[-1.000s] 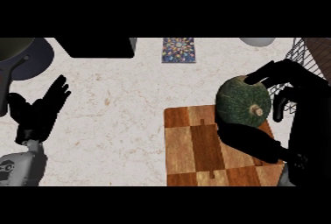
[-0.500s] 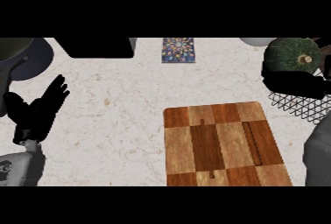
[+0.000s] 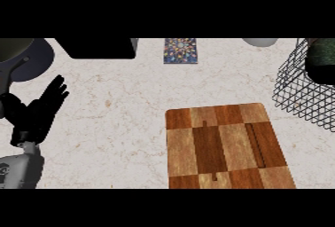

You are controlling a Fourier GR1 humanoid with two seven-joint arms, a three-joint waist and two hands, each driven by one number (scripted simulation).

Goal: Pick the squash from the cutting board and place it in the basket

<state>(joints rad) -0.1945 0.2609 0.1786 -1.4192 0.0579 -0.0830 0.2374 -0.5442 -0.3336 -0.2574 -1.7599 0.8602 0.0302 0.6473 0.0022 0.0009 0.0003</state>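
The dark green squash (image 3: 322, 53) shows at the far right edge, above the black wire basket (image 3: 294, 95). A black patch right below it is part of my right hand (image 3: 322, 74), mostly cut off by the frame edge. The wooden cutting board (image 3: 224, 146) lies bare at lower centre, left of the basket. At the left edge my left hand (image 3: 39, 111) rests open, fingers pointing up, far from the board.
A dark pan (image 3: 23, 60) sits at the top left, with a black box (image 3: 98, 48) beside it. A patterned card (image 3: 180, 50) and a pale round object (image 3: 262, 41) lie along the back edge. The counter is pale marble.
The squash and my right hand moved from above the board up and to the right, over to the basket at the frame edge. The board now lies bare. My left hand stayed put.
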